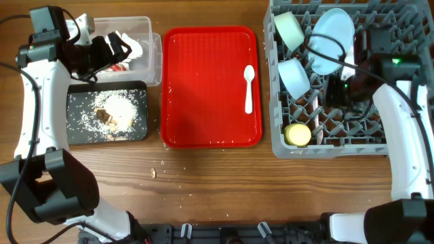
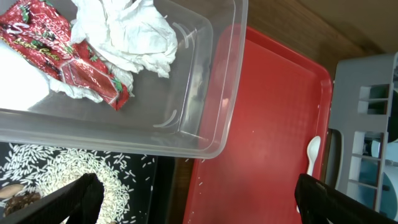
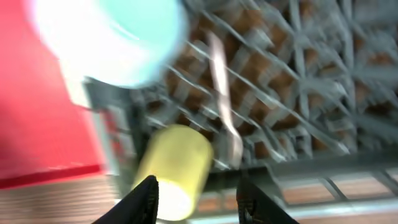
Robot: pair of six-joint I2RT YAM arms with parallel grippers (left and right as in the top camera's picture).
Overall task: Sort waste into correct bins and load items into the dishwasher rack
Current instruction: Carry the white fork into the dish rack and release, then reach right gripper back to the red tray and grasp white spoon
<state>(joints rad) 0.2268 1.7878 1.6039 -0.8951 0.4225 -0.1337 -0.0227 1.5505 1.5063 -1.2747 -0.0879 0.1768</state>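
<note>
Lying in rack [image 3: 323,56], fork [image 3: 222,93] near R gripper [image 3: 196,186].

arms: white links [image 1: 41,102] | black joints [image 1: 51,186] | black cables [image 1: 324,38] | green LED [image 1: 397,62]

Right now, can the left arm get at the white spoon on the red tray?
Probably yes. The spoon lies alone on the red tray with nothing over it, and the left gripper hangs open above the clear tub. Reach looks long.
</note>
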